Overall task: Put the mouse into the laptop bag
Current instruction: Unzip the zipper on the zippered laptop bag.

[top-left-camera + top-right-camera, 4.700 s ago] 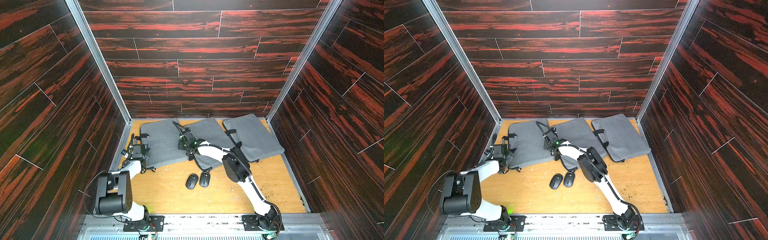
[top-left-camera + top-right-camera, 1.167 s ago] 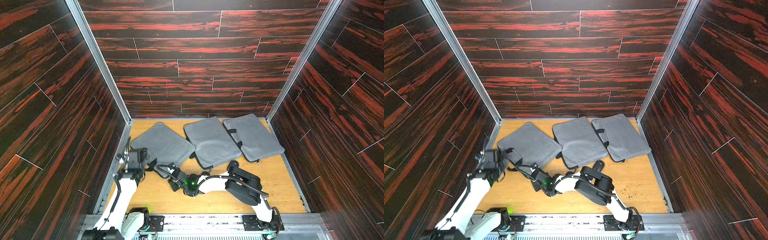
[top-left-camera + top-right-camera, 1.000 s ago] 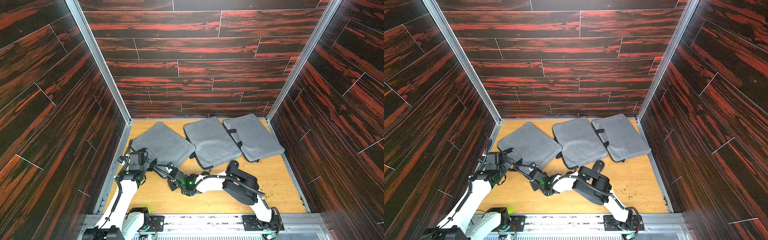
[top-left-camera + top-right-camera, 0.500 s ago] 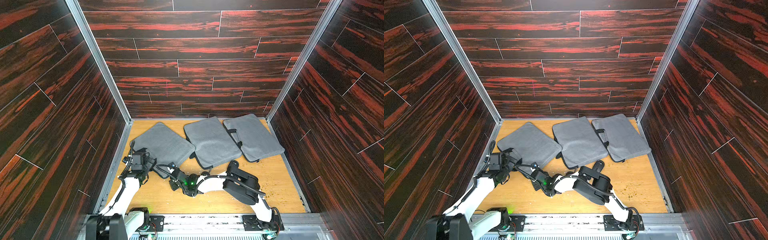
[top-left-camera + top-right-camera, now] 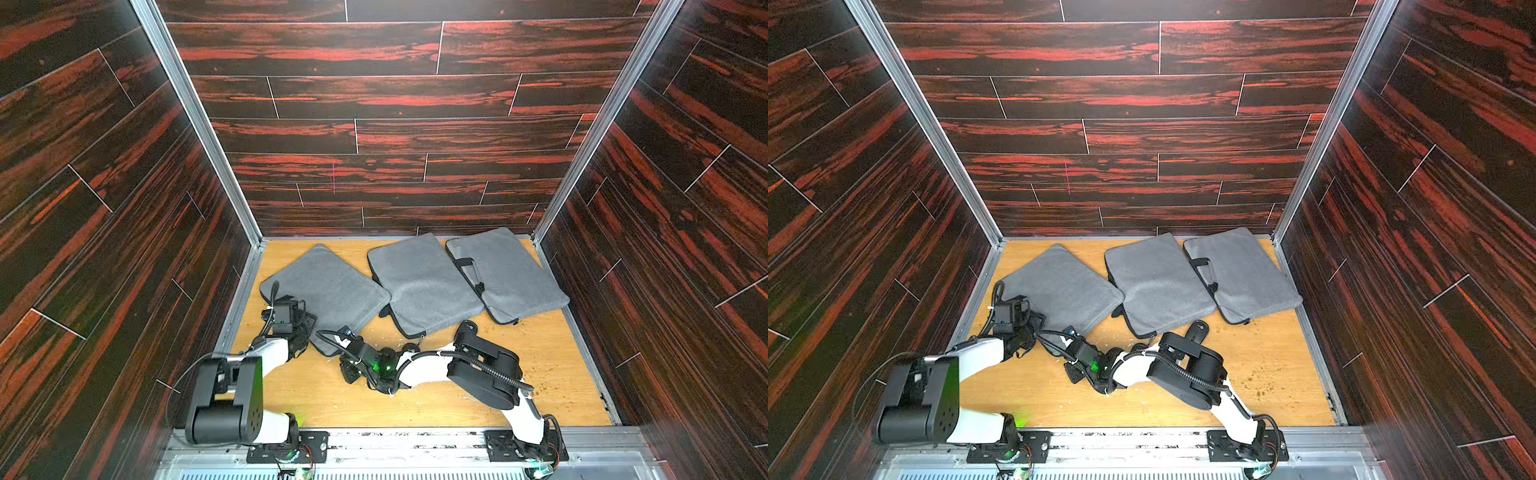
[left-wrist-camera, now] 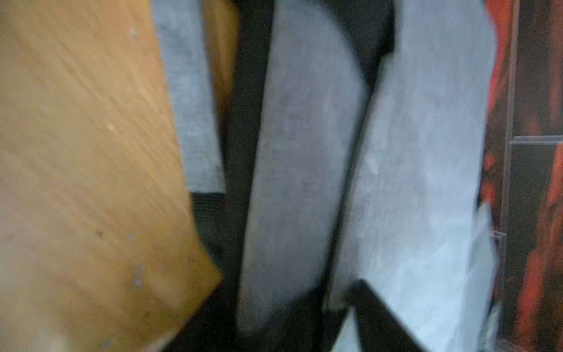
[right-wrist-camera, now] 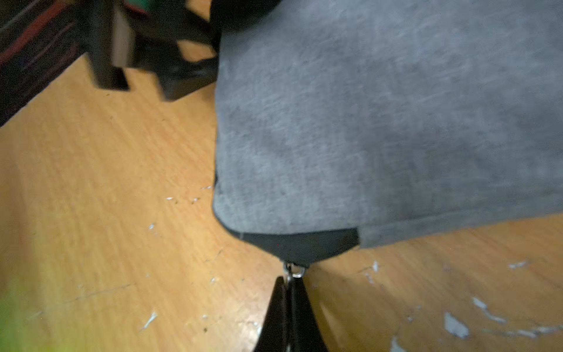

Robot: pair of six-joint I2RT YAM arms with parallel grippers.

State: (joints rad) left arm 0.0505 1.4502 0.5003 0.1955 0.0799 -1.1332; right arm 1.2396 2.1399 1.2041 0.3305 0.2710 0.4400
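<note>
Three laptop bags (image 5: pixel 424 282) lay flat. Your right gripper (image 7: pixel 288 282) clamped the zipper pull (image 7: pixel 294 269) of the leftmost bag (image 5: pixel 328 286); your left gripper was partly open, but whether it was moving couldn't be told. The mouse (image 5: pixel 1197 330) sat on the table (image 5: pixel 540 374) behind your right arm (image 5: pixel 482 370).

Left arm (image 5: pixel 272 353) and right arm (image 5: pixel 424 365) folded low. Right gripper (image 7: pixel 289 286) pinched together on zipper pull (image 7: pixel 293 269). Left gripper (image 5: pixel 306 326): partly open, blurred, any motion unreadable.

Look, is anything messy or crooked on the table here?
Yes. The left laptop bag lies crooked, turned differently from the other two bags. The wooden table is scuffed, with white flecks near the right gripper pinching that bag's zipper pull.
</note>
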